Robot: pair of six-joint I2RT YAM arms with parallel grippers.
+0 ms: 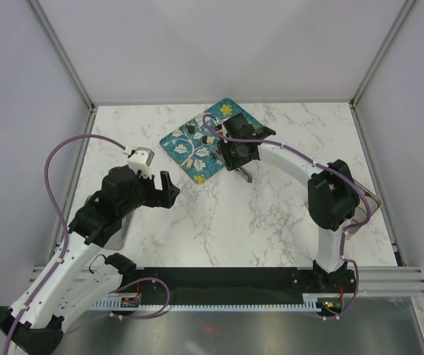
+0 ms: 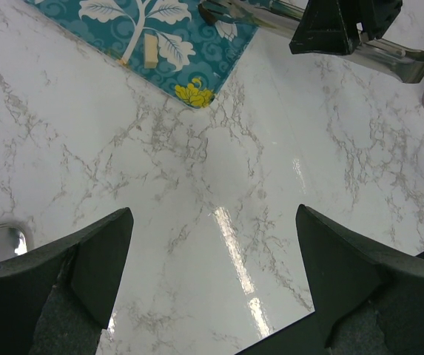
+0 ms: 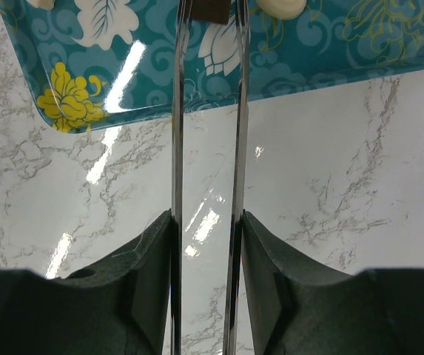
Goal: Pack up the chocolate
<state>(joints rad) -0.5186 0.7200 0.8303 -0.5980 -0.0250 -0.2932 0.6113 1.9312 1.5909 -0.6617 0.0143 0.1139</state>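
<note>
Right wrist: our right jaws grip silver steel tongs (image 3: 176, 111) straddling dark brown chocolate (image 3: 212, 9) at twelve o'clock; squeezing likely follows; left jaws wide.

A white marble-patterned table (image 1: 271, 222) sits within plain pale walls (image 1: 219, 44), glossy with what seem overhead light reflections.
</note>
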